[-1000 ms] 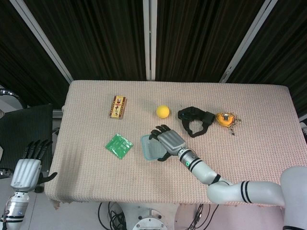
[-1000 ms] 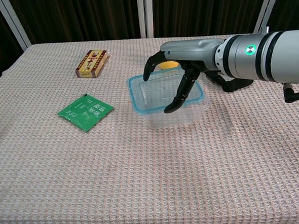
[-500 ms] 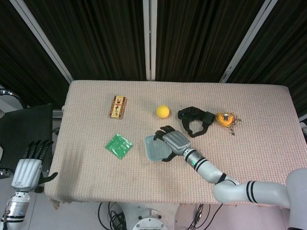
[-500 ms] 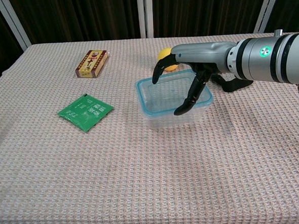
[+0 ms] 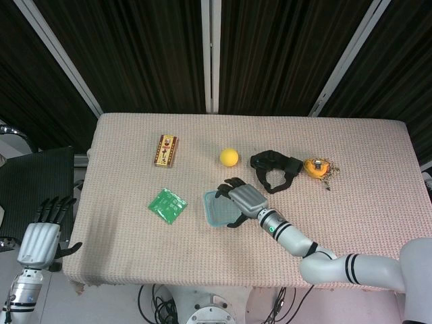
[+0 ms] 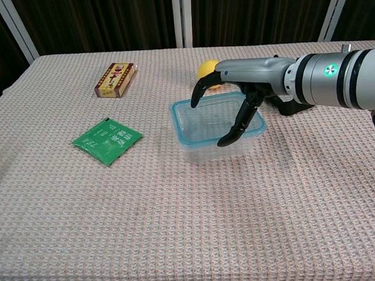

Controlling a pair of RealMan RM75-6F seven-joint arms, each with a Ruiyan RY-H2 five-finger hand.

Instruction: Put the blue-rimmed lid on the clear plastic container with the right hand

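Barely shifted since before: right hand (image 6: 236, 105) curled over lid (image 6: 217, 120) on clear squarish tub (image 6: 216, 145); ball (image 6: 207, 70) just behind, green packet (image 6: 107, 140) left.

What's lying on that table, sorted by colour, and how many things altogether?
Yellow: 1, the ball.
Green: 1, the packet.
Orange: 1, the object near the far right.
Black: 1, the strap.
Red and gold: 1, the small box.
Clear with blue rim: 1, the container with its lid on, under the right robot hand.
Total: 6.
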